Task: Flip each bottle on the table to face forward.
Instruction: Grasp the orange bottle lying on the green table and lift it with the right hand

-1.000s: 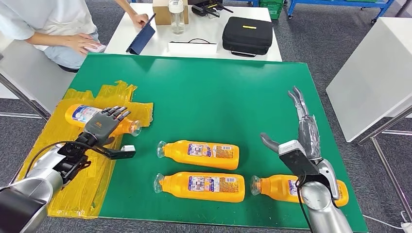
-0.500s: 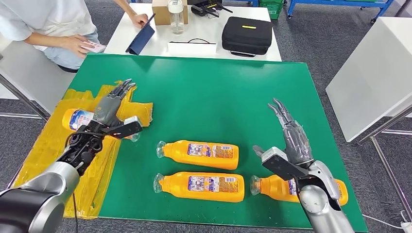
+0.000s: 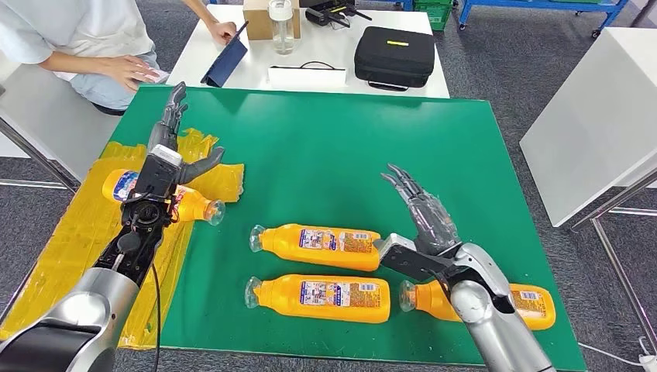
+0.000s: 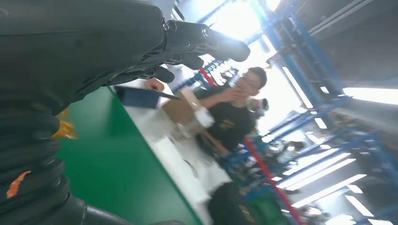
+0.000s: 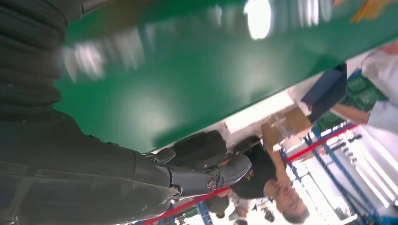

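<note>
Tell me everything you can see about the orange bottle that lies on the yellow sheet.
The orange bottle on the yellow sheet lies on its side, its clear cap end pointing toward the middle of the green table. It looks like plastic, with a blue and white label near its base. The yellow sheet under it is crinkled. The left hand is raised above it with fingers spread, and the wrist hides the bottle's middle; they do not touch.

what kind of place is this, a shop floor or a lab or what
Probably a robotics lab or workshop: a green test table laid with orange bottles, blue metal racking behind, and a person working at a white desk.
</note>
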`<state>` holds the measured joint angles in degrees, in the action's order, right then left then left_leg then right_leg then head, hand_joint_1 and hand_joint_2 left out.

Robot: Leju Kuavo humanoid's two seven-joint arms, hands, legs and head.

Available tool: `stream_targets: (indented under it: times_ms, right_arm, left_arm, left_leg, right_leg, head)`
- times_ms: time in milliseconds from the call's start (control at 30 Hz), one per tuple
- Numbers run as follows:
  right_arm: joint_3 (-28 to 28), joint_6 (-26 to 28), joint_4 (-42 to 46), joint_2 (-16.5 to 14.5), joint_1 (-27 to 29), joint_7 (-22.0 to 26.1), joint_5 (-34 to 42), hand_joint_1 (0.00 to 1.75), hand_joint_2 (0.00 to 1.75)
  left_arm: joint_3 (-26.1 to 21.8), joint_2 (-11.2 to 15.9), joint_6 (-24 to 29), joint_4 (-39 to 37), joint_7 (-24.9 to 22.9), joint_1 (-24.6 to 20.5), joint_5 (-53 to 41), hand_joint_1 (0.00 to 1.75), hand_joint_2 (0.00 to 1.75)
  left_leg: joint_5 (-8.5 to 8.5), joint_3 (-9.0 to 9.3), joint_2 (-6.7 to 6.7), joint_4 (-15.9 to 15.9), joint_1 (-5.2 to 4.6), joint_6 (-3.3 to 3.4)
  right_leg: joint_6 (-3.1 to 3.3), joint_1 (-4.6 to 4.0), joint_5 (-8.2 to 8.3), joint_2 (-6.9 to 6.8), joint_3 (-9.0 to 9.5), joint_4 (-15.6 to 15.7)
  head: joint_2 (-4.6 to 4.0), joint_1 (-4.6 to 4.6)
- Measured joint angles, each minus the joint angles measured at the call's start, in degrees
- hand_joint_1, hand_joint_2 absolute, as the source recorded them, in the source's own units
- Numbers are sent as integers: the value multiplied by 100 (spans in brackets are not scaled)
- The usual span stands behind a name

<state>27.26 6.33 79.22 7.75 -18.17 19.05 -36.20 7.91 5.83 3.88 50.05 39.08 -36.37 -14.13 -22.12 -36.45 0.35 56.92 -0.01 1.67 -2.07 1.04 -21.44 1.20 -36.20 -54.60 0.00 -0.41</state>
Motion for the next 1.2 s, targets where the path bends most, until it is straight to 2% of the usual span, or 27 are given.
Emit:
stream_targets:
  times_ms: [167,367,667,1067,1200]
  right_arm:
    - [447,13,-623,-329,-472,-102,-155,0,175]
    - [956,-150,-1536,-878,-1061,-150,-129,0,175]
    - [1191,-229,-2465,-1296,-1481,-319,-30,0,175]
    - [1242,-155,-3077,-1483,-1585,-382,-41,0,175]
    - [1253,-156,-3184,-1490,-1612,-582,-177,0,175]
  left_arm:
    - [110,-265,-579,788,0,268,709,0,175]
    - [350,-581,-145,1420,0,434,496,0,175]
    - [554,-708,-250,2003,0,669,574,0,175]
    - [665,-818,-258,2163,0,720,524,0,175]
    - [663,-824,-348,2162,0,716,615,0,175]
  left_leg:
    - [5,-2,-9,0,0,4]
    - [8,-3,-14,0,1,1]
    - [9,-4,-24,0,1,1]
    - [10,-5,-26,0,0,2]
    - [10,-5,-26,0,0,2]
  right_leg:
    - [0,0,0,-11,0,-1]
    - [0,-1,1,-14,-1,-2]
    - [1,0,0,-21,-2,-4]
    - [1,0,0,-24,-2,-4]
    - [1,0,0,-24,-2,-4]
  head:
    - [0,1]
    - [0,0]
    - [0,0]
    - [0,0]
    - [0,0]
